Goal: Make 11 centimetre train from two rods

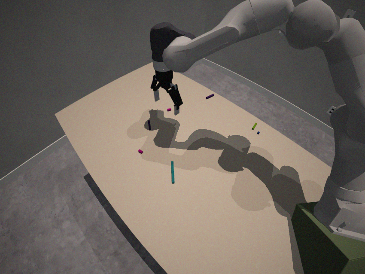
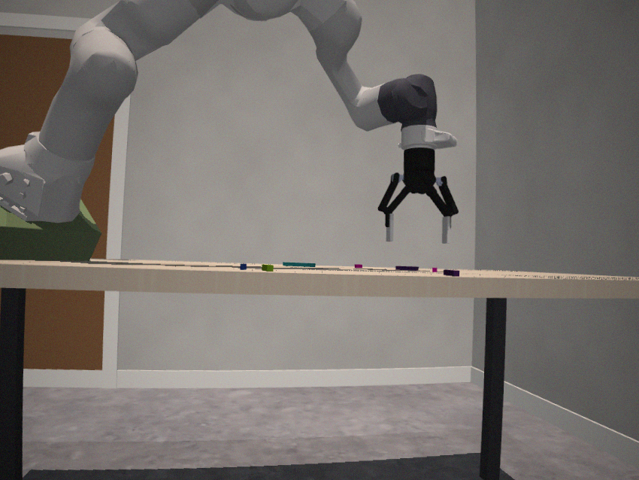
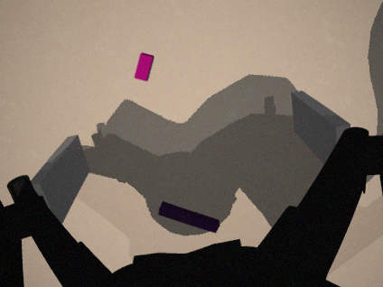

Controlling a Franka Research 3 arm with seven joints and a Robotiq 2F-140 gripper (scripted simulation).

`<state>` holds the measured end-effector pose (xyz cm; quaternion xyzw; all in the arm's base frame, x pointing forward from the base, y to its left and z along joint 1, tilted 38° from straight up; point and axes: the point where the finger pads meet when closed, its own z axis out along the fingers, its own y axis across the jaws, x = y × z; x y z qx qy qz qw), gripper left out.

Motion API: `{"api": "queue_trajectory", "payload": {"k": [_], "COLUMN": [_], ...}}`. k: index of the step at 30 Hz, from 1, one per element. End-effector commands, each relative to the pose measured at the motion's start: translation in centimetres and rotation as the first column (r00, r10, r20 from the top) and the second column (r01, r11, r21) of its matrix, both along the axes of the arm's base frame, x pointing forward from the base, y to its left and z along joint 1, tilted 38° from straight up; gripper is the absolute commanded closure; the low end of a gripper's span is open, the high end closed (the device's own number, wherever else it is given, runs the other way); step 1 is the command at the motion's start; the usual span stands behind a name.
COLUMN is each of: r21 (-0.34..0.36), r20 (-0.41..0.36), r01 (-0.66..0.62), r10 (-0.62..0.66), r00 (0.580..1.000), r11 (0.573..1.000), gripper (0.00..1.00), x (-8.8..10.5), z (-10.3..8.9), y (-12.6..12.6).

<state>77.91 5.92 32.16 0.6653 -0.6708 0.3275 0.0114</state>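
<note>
My gripper (image 1: 166,104) (image 2: 417,235) (image 3: 186,132) is open and empty, above the table. Below it lie a magenta rod (image 1: 168,109) (image 2: 434,269) (image 3: 144,67) and a dark purple rod (image 1: 149,125) (image 2: 407,268) (image 3: 189,217) in the arm's shadow, well apart. A turquoise rod (image 1: 172,172) (image 2: 298,264) and a second magenta rod (image 1: 140,151) (image 2: 358,265) lie apart, lower in the top view. A lime rod (image 1: 254,126) (image 2: 267,267) lies close to a blue rod (image 1: 258,132) (image 2: 243,266), with a gap. No rods are end to end.
A second purple rod (image 1: 209,96) (image 2: 451,272) lies near the table edge, upper right of the gripper in the top view. The green arm base (image 1: 318,238) (image 2: 51,242) stands at the table's other end. The arm's shadow crosses the table (image 1: 206,229) (image 2: 330,283).
</note>
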Motion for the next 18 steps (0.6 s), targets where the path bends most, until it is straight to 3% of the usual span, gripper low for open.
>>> {"api": "queue_trajectory", "payload": {"k": [1, 18], "r21": [-0.057, -0.139], "r20": [-0.081, -0.230], "r01": [-0.115, -0.345], "r10": [0.110, 0.309], "r00": [0.991, 0.923], "r11": [0.992, 0.928], "gripper": [0.00, 0.00], "x": [0.0, 0.1], "z": [-0.1, -0.6], "y": [0.0, 1.0]}}
